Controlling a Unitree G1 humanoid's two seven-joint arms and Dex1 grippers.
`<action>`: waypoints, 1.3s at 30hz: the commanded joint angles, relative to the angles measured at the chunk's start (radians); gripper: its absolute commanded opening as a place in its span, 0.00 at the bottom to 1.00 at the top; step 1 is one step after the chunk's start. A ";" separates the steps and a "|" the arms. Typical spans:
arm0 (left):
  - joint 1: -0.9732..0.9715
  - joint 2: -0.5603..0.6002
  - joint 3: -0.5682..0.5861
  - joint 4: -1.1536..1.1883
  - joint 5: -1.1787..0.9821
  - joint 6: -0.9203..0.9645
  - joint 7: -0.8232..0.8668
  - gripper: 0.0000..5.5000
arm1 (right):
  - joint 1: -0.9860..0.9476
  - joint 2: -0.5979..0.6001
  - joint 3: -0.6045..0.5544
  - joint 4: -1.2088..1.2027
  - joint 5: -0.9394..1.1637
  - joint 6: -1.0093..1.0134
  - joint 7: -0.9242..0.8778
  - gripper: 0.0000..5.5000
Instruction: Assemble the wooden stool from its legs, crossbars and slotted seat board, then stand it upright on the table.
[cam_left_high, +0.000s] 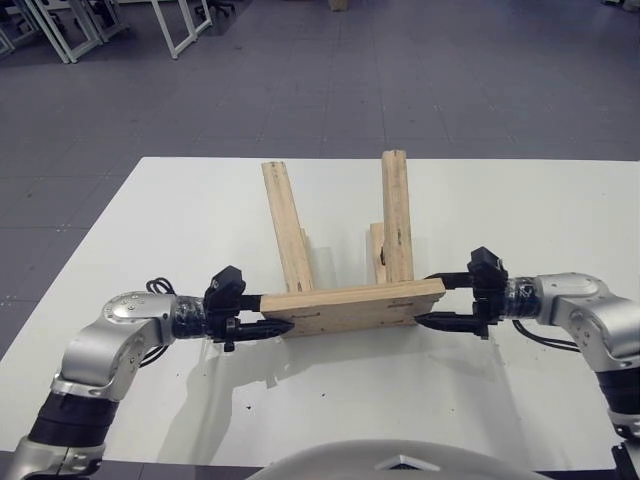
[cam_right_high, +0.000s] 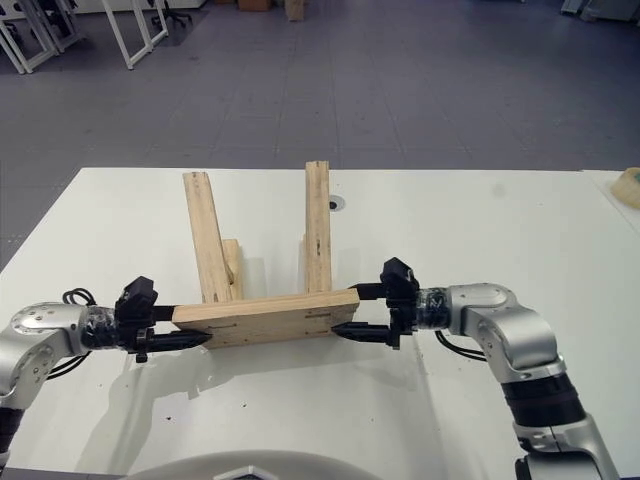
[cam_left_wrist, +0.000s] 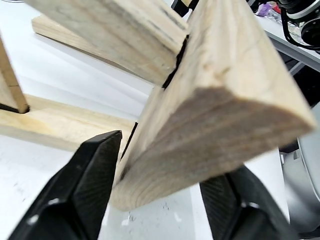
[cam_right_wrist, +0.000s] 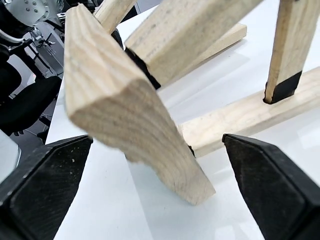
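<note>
At lower centre of the head view, the seat board (cam_left_high: 350, 306) rests edge-down on the surface (cam_left_high: 520, 210), legs (cam_left_high: 396, 210) pointing up-frame. The left gripper (cam_left_high: 272, 312) has its jaws seemingly clamped on one end; the right gripper (cam_left_high: 428, 298) has its jaws gaping astride the other. Likely next: close right, tip upright.

White surface (cam_left_high: 500, 200) ahead of me. Wooden stool (cam_left_high: 350, 270) lies on its side, near my edge. Seat board (cam_left_high: 355, 305) stands on long edge, closest to me. Left leg (cam_left_high: 287, 225) and right leg (cam_left_high: 396, 210) point away from me, raised off surface. Lower leg (cam_right_wrist: 235, 120) lies flat on surface. Small round hole (cam_right_high: 335, 203) in surface just right of right leg. Few dark specks (cam_left_high: 250, 408) on my side of board.
</note>
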 joint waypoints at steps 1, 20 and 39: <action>-0.072 -0.001 -0.050 0.072 0.039 -0.012 -0.036 0.38 | -0.051 -0.018 0.032 0.069 -0.043 -0.095 0.081 0.78; -0.225 -0.011 -0.093 0.236 0.068 -0.044 -0.172 0.36 | -0.200 0.068 0.116 0.291 -0.131 -0.247 0.204 0.28; -0.307 0.005 0.133 0.036 -0.324 0.362 -0.161 0.26 | -0.166 -0.019 -0.150 -0.025 0.333 0.354 0.166 0.26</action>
